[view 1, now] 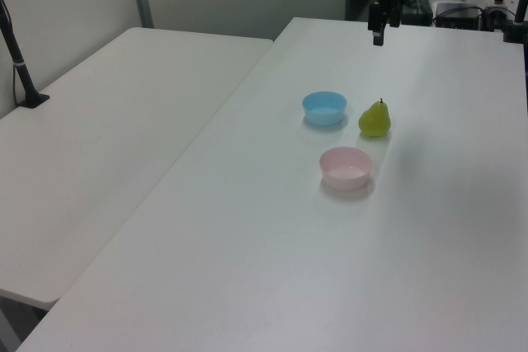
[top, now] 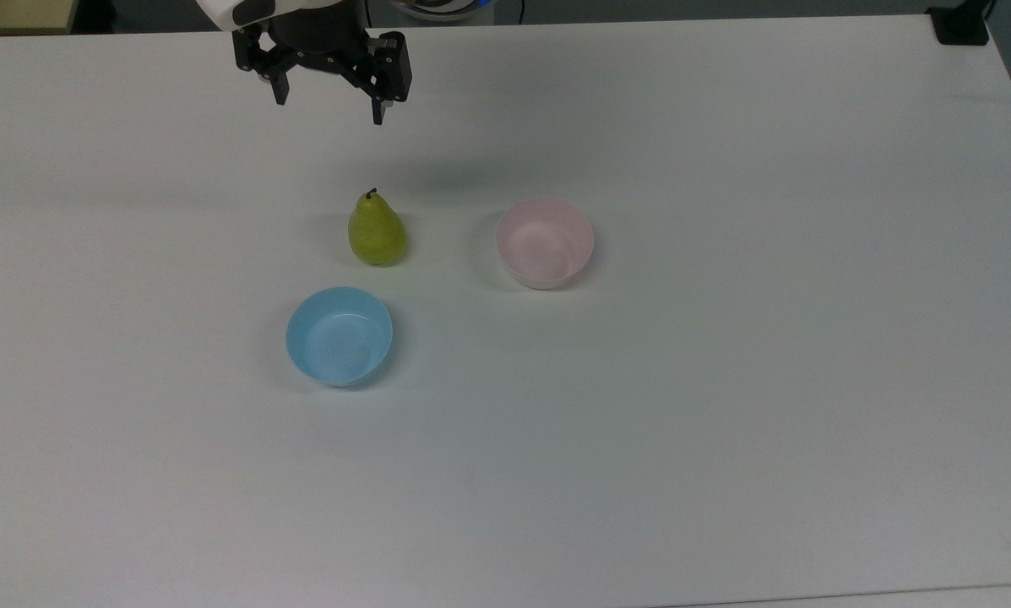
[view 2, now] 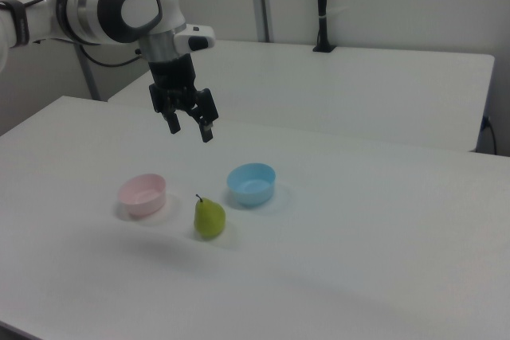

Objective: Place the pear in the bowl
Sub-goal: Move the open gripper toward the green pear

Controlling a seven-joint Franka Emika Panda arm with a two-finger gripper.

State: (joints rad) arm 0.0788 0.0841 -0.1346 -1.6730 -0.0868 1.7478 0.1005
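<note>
From where I sit, the pear [top: 377, 230] stands upright on the white table [top: 725, 422], stem up, with nothing touching it. The gripper [top: 329, 105] hangs in the air well above the table, and in the top view it sits near the upper edge, above the pear in the picture and a little to the top view's left of it. Its two black fingers [top: 378, 108] are spread wide apart with nothing between them. The right view confirms this: the gripper [view 2: 190, 127] hovers high over the table, fingers pointing down, and the pear [view 2: 209, 218] rests on the table below and slightly to the right view's right. The pear is clear of the fingers, not between them.

The pink bowl [top: 545, 243] sits upright and empty, near the pear on the top view's right. A blue bowl [top: 339, 336] sits near the pear too, lower in the top view and slightly to the top view's left. Neither bowl touches the pear.

In the left view the gripper [view 1: 379, 29] is small and seen edge-on, so I would only say it appears to hang beyond the pear [view 1: 374, 119], toward the far end of the table.
</note>
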